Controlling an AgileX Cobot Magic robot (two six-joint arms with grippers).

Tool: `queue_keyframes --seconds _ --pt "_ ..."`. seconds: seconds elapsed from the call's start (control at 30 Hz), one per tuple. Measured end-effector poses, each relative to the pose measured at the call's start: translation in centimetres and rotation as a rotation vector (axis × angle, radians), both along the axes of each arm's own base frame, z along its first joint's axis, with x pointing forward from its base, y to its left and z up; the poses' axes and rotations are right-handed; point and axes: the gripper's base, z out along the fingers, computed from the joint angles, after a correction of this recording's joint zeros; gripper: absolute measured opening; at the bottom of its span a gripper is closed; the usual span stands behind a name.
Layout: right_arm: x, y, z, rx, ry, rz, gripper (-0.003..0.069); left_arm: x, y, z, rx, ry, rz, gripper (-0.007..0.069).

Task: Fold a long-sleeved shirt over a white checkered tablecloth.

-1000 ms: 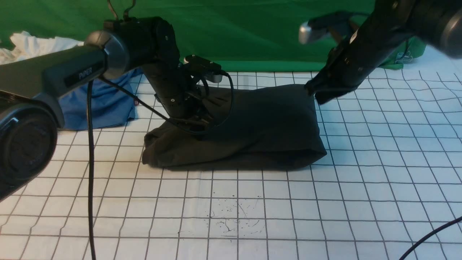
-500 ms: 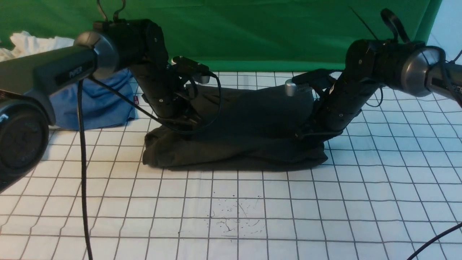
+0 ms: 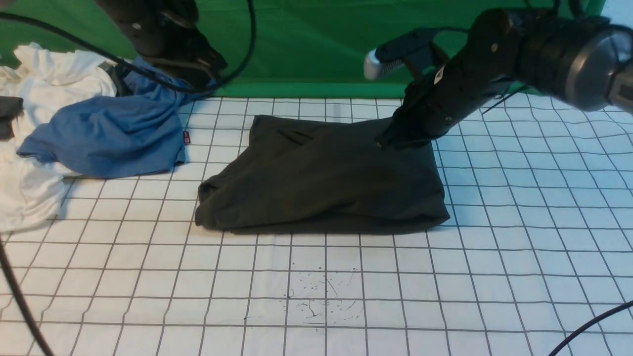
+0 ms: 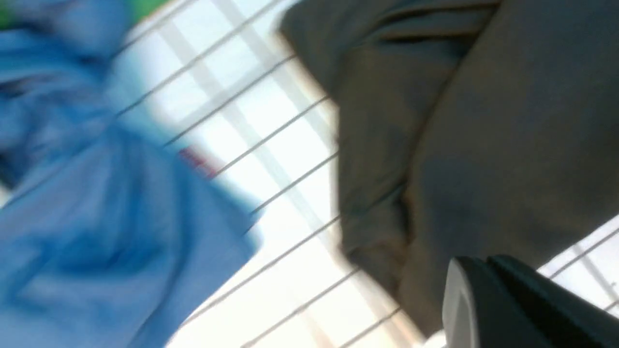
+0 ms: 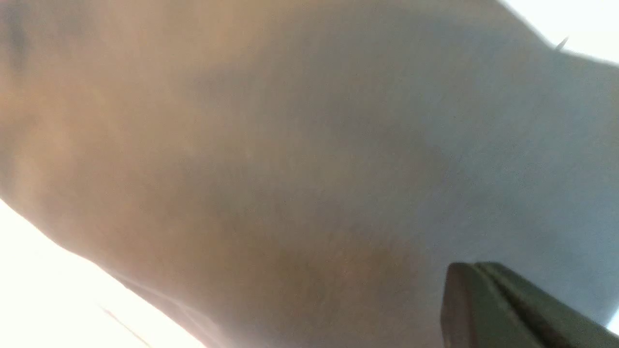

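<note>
The black shirt [image 3: 321, 183] lies folded into a squat bundle in the middle of the checkered cloth [image 3: 494, 277], its long side running from nine o'clock to three o'clock. The far half looks flat. The near edge is plump and rolled, and the nine o'clock corner bulges where layers bunch.

The right gripper [image 3: 383, 143] sits at about one o'clock over the bundle, tip well above the top layer, jaws together with nothing between them; it is not pressing the fabric. The left gripper [image 4: 488, 299] is raised toward eleven o'clock, above the blue garment [image 3: 109, 136] and well apart from the shirt. Its jaws are also together, and nothing is visibly held. A white garment [image 3: 34, 99] is heaped at ten o'clock.

To my eye the folding is nearly done. This looks like soft, light cotton: limp, no stiffness, likely to sag and unroll if lifted by a single layer. I would pinch through all layers at a corner, say the three o'clock end near the front edge. For tidying, take the puffy nine o'clock corner, and move slowly so the stack does not slide on the cloth
</note>
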Motion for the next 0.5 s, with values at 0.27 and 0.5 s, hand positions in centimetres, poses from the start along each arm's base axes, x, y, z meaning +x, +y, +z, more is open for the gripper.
queue_keyframes --seconds 0.27,0.5 --pt "-1.5 -1.9 6.9 0.061 -0.170 -0.027 0.0041 -7.2 3.9 8.4 0.024 -0.203 0.178 -0.0036" --pt "-7.7 -5.4 18.8 0.145 -0.468 -0.037 0.0043 -15.1 5.6 8.6 -0.014 -0.267 0.269 -0.0036"
